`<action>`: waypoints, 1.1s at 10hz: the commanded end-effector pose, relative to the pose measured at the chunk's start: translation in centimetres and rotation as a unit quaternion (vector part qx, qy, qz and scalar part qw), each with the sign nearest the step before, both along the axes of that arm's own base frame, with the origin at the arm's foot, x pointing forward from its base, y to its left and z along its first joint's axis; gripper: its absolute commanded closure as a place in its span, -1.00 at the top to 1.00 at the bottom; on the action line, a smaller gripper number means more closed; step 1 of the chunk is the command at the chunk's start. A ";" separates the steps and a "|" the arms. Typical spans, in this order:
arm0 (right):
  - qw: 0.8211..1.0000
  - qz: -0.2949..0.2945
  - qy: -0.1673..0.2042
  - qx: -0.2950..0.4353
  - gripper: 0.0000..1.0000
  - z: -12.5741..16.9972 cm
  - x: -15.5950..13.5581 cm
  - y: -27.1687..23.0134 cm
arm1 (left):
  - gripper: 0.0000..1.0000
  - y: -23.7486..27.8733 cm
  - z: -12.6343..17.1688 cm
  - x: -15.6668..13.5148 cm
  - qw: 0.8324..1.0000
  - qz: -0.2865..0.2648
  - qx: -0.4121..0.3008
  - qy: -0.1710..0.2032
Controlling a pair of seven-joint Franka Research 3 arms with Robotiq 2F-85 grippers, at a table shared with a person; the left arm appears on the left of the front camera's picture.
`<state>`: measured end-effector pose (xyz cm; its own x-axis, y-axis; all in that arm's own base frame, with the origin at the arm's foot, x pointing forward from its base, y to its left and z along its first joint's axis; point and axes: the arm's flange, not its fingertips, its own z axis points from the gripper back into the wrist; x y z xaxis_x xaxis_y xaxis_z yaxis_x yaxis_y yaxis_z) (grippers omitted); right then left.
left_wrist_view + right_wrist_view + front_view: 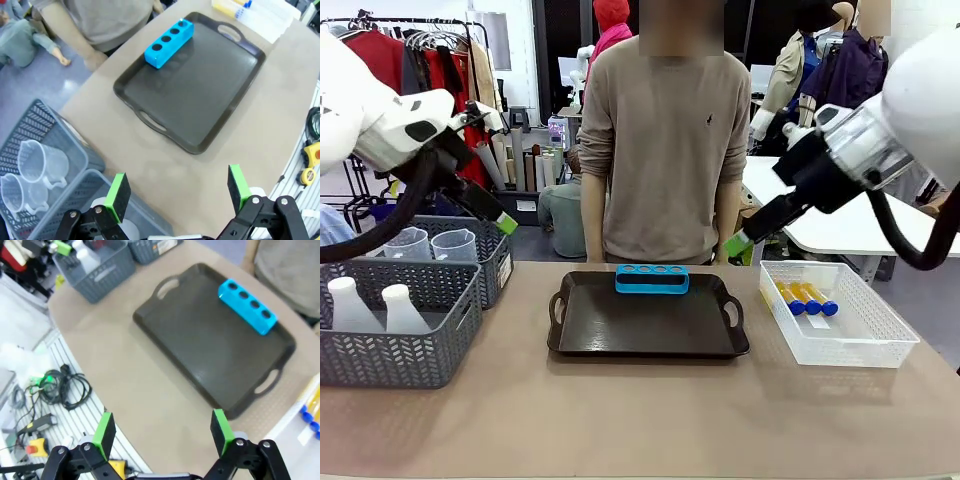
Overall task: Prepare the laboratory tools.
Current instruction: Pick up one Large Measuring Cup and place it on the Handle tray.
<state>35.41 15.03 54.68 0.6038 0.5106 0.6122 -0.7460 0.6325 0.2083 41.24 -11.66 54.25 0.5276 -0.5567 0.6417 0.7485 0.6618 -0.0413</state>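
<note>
A blue four-hole rack (652,279) (169,42) (247,307) lies at the far edge of the black tray (650,325). Two clear beakers (432,244) (35,167) stand in the far grey basket (495,262). Two white flasks (375,306) stand in the near grey basket (390,355). Blue-capped amber tubes (806,297) (311,407) lie in the white basket (840,345). My left gripper (506,223) (177,185) hangs open and empty in the air above the beaker basket. Over the gap between tray and white basket, my right gripper (737,243) (162,430) is raised, open and empty.
A person (665,140) stands at the far side, right behind the tray, arms down. Bare tabletop (620,410) stretches in front of the tray. Cables and tools (55,385) lie on a surface past the table's near edge.
</note>
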 end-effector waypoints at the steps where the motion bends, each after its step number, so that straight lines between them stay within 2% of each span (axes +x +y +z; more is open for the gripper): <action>1: 1.000 0.007 0.012 -0.012 1.00 -0.9 -0.5 1.0 | 1.00 -0.2 -0.6 -0.6 1.000 0.003 -0.005 0.007; 5: 1.000 0.005 0.005 -0.015 1.00 -0.6 -0.3 0.7 | 1.00 -0.3 -0.3 -0.2 1.000 0.004 0.005 0.003; 6: 0.998 0.065 0.008 0.008 1.00 2.2 -1.3 0.5 | 1.00 0.8 2.4 0.0 0.999 -0.034 0.032 -0.013; 7: 0.996 0.086 0.001 0.006 1.00 4.5 -2.1 0.3 | 1.00 1.9 4.7 -0.1 0.998 -0.044 0.031 -0.020; 9: 0.994 0.110 -0.013 0.010 1.00 7.9 -2.5 -0.9 | 1.00 3.5 8.0 -0.2 0.996 -0.073 0.033 -0.043; 11: 0.995 0.095 -0.038 0.021 1.00 11.4 -2.3 -2.6 | 1.00 5.1 10.5 0.5 0.995 -0.082 0.024 -0.059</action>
